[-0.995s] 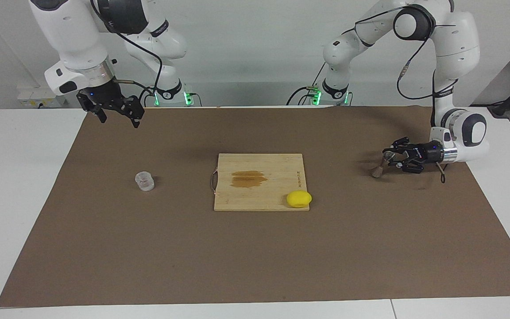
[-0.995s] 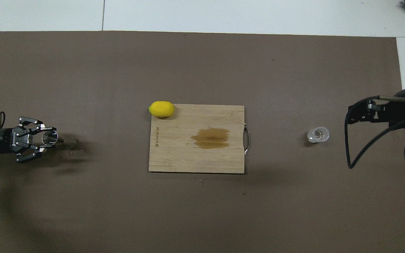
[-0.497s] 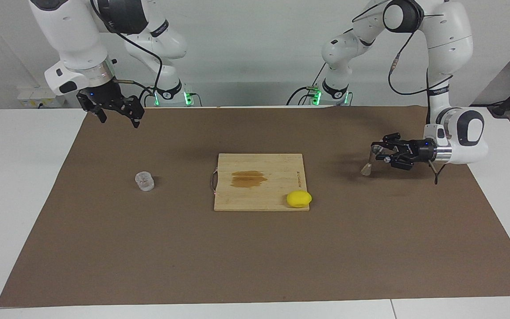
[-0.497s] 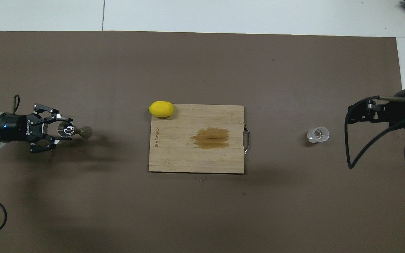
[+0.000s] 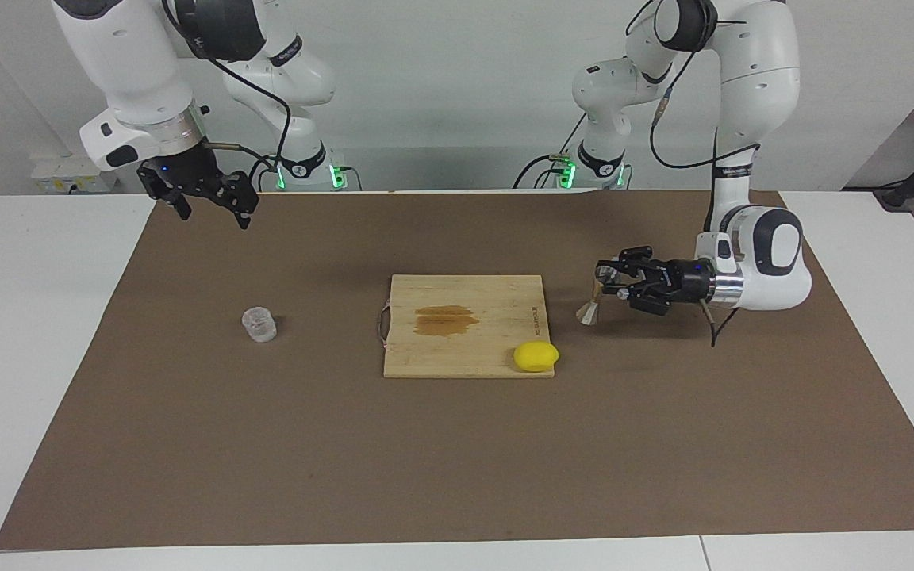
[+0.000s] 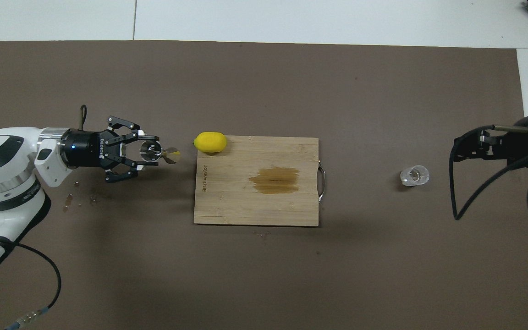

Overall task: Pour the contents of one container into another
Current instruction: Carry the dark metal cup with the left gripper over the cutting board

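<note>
— Overhead view, starting from the jigger point(image 6: 158, 153): where, and how held?

— Clamped at the upper cone between closed fingers of the left gripper point(image 6: 147, 152), tilted, lower cone pointing toward the cutting board point(image 6: 227, 201). Up in the air over the brown mat point(image 6: 264, 275), between the board and the left arm's end of the table. Same in the facing view: jigger point(image 5: 593, 300) hanging slantwise off the left gripper point(image 5: 612, 284), clear of the mat.

— And the clear cup point(image 6: 414, 175)?

— Upright on the mat toward the right arm's end, well apart from the jigger, with the whole board between. Not touched by anything.

— Right gripper point(image 5: 207, 202)?

— Waiting, raised over the right arm's end of the mat, fingers spread, holding nothing.

— In the way?

— One board with a dark stain point(image 6: 274, 179) mid-surface. One lemon point(image 6: 210, 142) at the board's corner, just beside the jigger's lower cone. A few small spots point(image 6: 69, 199) on the mat under the left arm.

— Count?

— One jigger, one cup, one board, one lemon, two grippers.
</note>
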`<state>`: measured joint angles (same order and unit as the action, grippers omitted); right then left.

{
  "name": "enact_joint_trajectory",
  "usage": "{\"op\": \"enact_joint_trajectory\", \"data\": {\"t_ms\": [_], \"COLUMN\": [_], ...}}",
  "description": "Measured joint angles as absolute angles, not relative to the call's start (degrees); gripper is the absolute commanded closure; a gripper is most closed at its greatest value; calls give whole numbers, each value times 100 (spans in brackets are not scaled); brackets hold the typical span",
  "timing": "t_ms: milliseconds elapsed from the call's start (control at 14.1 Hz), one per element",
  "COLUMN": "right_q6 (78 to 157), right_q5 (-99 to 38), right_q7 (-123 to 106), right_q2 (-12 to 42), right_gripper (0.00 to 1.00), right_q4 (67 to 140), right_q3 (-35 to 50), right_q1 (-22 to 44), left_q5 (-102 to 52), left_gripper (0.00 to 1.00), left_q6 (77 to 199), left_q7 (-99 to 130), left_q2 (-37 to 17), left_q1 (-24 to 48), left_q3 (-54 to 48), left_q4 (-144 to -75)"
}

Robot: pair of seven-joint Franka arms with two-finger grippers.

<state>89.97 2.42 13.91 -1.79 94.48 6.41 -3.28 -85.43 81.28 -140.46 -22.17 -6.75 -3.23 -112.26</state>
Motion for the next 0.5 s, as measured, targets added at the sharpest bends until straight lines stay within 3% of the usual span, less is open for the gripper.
{"op": "enact_joint_trajectory", "data": {"t_ms": [497], "right_q6": [8997], "right_q5": [242], "right_q7": [1391], "right_q2": [-179], "right_gripper": [1], "right_q4": [9448], "right_q3": [641], "right_q1": [-328], "left_q5": [-10386], "left_gripper": [97], "left_q6": [10137], "left_q7": [-14043], "left_q2": [-1848], "left_q1": [1149], "left_q3": [-334], "left_q4": [-11582]}}
